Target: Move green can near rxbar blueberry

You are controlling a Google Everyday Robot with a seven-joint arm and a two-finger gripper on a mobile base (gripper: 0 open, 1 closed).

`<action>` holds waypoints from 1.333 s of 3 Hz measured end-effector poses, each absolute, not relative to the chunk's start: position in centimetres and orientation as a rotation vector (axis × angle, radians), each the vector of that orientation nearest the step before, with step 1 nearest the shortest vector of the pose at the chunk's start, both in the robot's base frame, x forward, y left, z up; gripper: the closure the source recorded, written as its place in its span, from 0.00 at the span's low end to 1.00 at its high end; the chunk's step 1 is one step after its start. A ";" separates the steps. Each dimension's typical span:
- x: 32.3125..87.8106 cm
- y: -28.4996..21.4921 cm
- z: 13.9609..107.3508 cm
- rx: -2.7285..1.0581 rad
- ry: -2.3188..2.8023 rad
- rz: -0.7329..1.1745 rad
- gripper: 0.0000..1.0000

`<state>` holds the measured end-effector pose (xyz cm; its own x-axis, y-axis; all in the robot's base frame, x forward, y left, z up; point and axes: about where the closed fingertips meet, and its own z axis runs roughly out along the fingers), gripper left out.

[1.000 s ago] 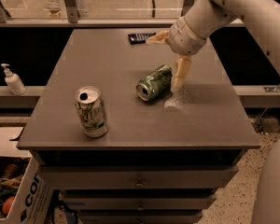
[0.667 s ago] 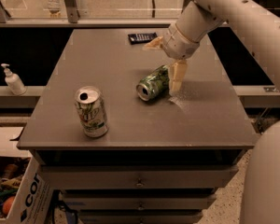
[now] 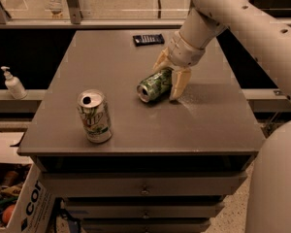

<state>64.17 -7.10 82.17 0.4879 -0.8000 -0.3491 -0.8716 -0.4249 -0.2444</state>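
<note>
The gripper (image 3: 166, 83) sits low over the green can (image 3: 153, 86) lying on its side mid-bench (image 3: 87, 67), fingers (image 3: 179, 84) spread open astride its far end, apparently placed to clamp it for carrying toward the rxbar blueberry (image 3: 148, 39) at the bench's back edge.

Dim warm light (faint sheen beside the gripper (image 3: 166, 84) at the green can (image 3: 152, 87)).

On the table (image 3: 208, 125) the green can (image 3: 154, 86) lies on its side near the middle, with my claw (image 3: 169, 80) at its 2 o'clock end. From that can, the rxbar blueberry (image 3: 148, 39) lies at 12 o'clock by the far edge, and another can (image 3: 94, 115) stands at 8 o'clock.
</note>
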 end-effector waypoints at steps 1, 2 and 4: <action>64.2 -7.1 82.7 -2.347 1.393 0.251 0.64; 64.2 -7.1 82.7 -2.347 1.393 0.251 0.87; 66.4 -13.0 84.7 -2.116 1.617 0.184 1.00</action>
<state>66.44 -13.00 84.70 0.2974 -0.8765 -0.3785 -0.9391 -0.1969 -0.2818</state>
